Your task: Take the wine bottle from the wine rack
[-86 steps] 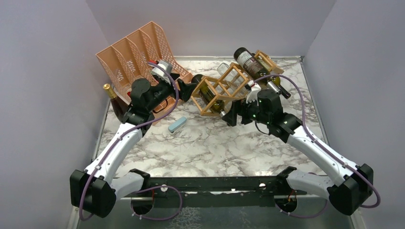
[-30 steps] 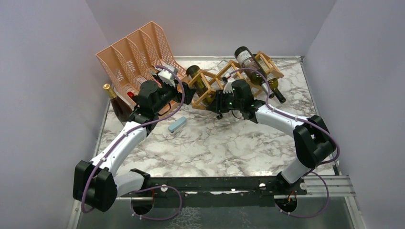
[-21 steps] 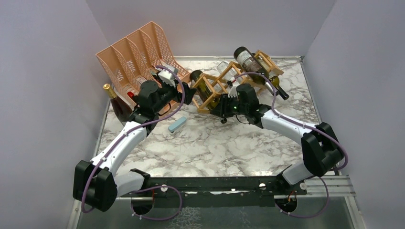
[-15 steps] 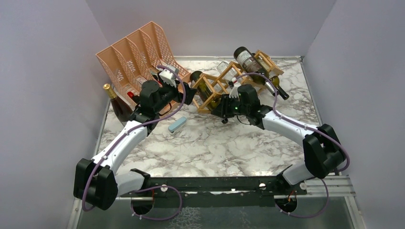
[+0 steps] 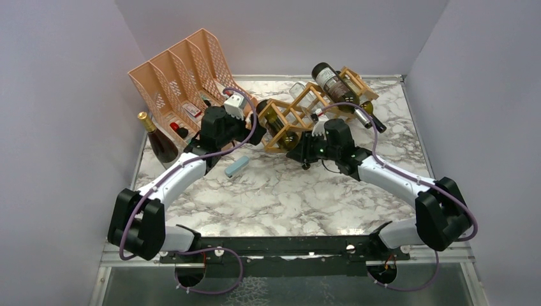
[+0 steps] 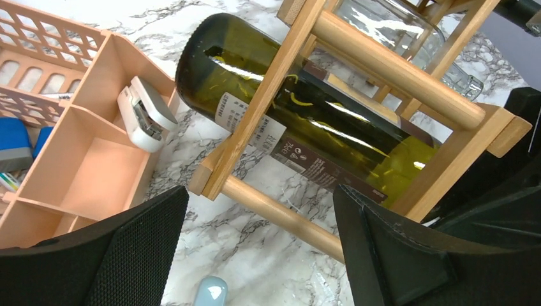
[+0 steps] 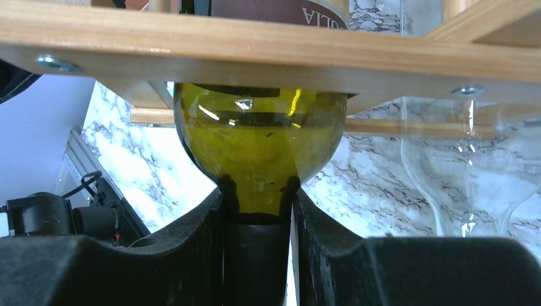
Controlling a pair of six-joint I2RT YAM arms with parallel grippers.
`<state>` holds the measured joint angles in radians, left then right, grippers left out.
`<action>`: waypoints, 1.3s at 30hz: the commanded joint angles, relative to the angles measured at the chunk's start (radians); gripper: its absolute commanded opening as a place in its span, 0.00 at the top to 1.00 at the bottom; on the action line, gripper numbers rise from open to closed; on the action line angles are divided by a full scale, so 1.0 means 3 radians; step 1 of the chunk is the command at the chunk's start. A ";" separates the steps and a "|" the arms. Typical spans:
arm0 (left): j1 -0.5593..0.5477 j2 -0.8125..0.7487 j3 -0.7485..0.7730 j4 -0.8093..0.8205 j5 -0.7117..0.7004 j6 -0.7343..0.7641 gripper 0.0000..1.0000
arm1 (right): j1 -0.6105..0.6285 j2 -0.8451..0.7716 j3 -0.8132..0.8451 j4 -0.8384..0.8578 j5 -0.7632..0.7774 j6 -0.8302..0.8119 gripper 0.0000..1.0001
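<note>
Your right gripper (image 7: 258, 236) is clamped on the neck of the green wine bottle (image 6: 300, 121), fingers on both sides just below the shoulder. The body sits beyond the jaws, threaded through the leftmost diamond of the wine rack (image 5: 288, 121), and the base pokes out the far side toward your left arm.

Left gripper (image 6: 255, 255) is spread wide and holding nothing; the bottle base and the rack's end post sit ahead of the gap, not between the fingers (image 6: 389, 248).

Handling, my read:
- Glass, rigid, probably heavy for a neck grip. Smooth neck, so expect slip or rotation if you pull off-axis.
- The neck is the only free grab point, since slats cage the body. Pull straight along the bottle's axis, toward the right wrist.
- The rack looks light and will likely drag with the bottle. Brace its end post with the left jaws.
- Clear glass bottle (image 7: 472, 166) in the next cell beside the right jaws is fragile; avoid jolting the frame.
</note>
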<state>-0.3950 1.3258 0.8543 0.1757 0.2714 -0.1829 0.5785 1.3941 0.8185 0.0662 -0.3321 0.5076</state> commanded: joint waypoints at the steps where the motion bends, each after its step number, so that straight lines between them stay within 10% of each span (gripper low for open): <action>1: -0.0014 0.0033 0.0132 -0.0043 -0.0121 -0.0126 0.12 | 0.0020 -0.0126 -0.0074 -0.0046 -0.0138 -0.0081 0.75; 39: -0.0016 0.0184 0.0149 -0.0089 -0.0228 -0.0115 0.15 | 0.0018 -0.1812 -0.0160 -0.2089 -0.0320 -0.0136 0.88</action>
<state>-0.3950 1.4155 0.8742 0.1463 0.2337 -0.2241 0.5751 0.8890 0.7059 -0.4820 -0.3695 0.4709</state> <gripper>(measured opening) 0.857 0.374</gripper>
